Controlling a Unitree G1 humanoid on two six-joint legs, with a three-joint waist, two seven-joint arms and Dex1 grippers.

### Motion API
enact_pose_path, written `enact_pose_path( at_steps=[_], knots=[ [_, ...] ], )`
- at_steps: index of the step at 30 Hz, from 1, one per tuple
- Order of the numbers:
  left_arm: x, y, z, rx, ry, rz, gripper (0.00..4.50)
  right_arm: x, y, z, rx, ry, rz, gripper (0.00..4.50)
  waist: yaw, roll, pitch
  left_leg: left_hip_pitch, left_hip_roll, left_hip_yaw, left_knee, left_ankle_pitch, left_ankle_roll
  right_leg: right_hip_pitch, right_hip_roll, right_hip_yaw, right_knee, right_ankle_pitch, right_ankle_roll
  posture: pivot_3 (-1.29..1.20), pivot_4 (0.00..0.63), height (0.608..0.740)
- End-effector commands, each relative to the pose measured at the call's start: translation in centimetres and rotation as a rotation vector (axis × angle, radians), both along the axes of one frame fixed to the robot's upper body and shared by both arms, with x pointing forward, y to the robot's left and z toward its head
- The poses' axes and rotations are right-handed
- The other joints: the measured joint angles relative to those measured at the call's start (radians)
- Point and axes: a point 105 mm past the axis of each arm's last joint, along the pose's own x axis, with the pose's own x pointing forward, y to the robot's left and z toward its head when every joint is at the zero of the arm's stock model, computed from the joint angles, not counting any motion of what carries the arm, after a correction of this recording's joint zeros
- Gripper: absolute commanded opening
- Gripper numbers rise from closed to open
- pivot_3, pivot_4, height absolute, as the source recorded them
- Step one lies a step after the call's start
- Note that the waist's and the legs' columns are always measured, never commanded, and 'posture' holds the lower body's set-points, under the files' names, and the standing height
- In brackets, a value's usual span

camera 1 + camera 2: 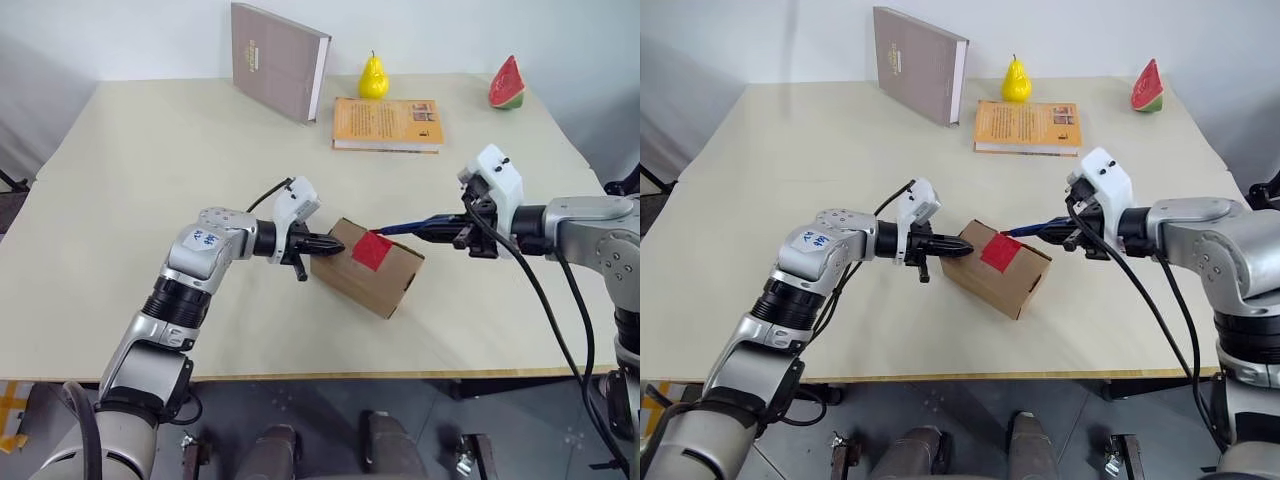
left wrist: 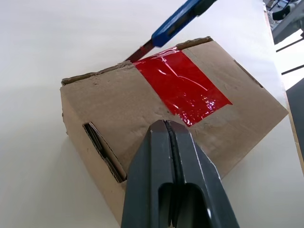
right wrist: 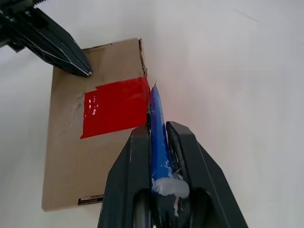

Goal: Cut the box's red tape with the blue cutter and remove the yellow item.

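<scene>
Box sitting at centre frame on the table, red tape facing up, blue cutter tip meeting the tape's edge, right gripper pinching the cutter, left gripper pressed together, touching the box's left end.

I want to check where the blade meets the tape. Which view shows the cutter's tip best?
The left wrist view: the blue cutter shows its metal blade at the red tape edge. The right wrist view looks along its handle; the eye views show it small.
</scene>
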Motion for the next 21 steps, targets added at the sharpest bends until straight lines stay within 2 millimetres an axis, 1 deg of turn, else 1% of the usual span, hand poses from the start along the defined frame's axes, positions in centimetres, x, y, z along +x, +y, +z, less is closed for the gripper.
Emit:
enact_pose_path(
  at_steps=[1,10,15,21],
  knots=[
    [0.4,0.4,-0.6,0.038,0.005,0.04,0.0,-0.5,0.9,2.1,0.029,-0.083,0.043,0.15,0.0,0.0,0.0,0.0,0.0,0.0,0.0,0.0,0.0,0.0,0.0,0.0,0.0,0.0,0.0,0.0,0.15,0.74],
    [0.3,0.4,-0.7,0.039,0.007,0.042,0.0,-0.4,1.3,1.8,0.047,-0.077,0.055,0.15,0.001,0.0,0.0,0.0,0.0,0.0,0.0,0.0,0.0,0.0,0.0,0.0,0.0,0.0,0.0,0.0,0.15,0.74],
    [0.2,0.5,-0.8,0.038,0.009,0.044,0.0,-0.6,0.7,1.0,0.017,-0.053,0.044,0.15,0.001,0.0,0.0,0.0,0.0,0.0,0.0,0.0,0.0,0.0,0.0,0.0,0.0,0.0,0.0,0.0,0.15,0.74],
    [0.2,0.4,-0.9,0.038,0.011,0.05,0.0,-1.1,0.4,0.7,-0.003,-0.032,0.058,0.15,0.001,0.0,0.0,0.0,0.0,0.0,0.0,0.0,0.0,0.0,0.0,0.0,0.0,0.0,0.0,0.0,0.15,0.74]
  ],
)
